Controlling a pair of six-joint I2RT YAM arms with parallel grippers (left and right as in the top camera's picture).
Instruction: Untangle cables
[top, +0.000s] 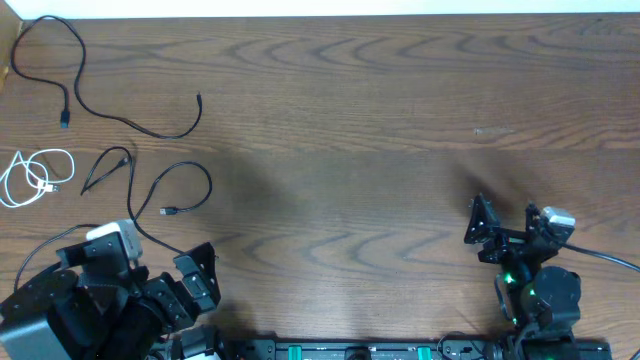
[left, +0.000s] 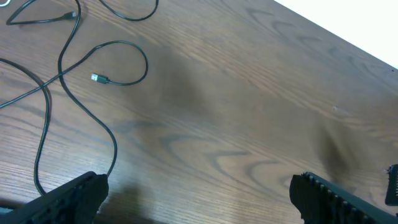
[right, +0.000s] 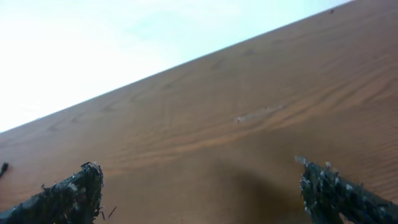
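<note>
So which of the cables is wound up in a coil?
The white cable, at the table's left edge. It is the only one bunched into small overlapping loops. The black cables lie spread out in loose open curves.

black cable (top: 133, 200): lower run goes out of sight under the left arm (top: 60, 310)
white cable (top: 35, 178): clipped by left edge
plug (top: 167, 211): USB-A type
</note>
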